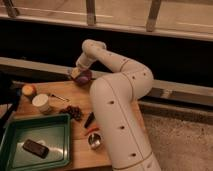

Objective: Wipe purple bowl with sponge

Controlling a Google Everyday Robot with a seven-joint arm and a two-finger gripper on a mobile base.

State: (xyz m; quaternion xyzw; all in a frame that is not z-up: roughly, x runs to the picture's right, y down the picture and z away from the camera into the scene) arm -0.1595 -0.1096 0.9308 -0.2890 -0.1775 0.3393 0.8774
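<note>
Wooden table (55, 95) stands before a dark wall, with a green tray (15, 145), a white cup (41, 103), a small metal cup (94, 140) and an orange ball (28, 90) on it. At the far edge sits the purple bowl (83, 76), and the gripper (77, 71) is right above it, the pale sponge (75, 73) visible at its tip in the air by the bowl's left rim. Whether the gripper really pinches the sponge, I cannot tell. Because the bowl is so near the edge, a strong push could slide it off.
</note>
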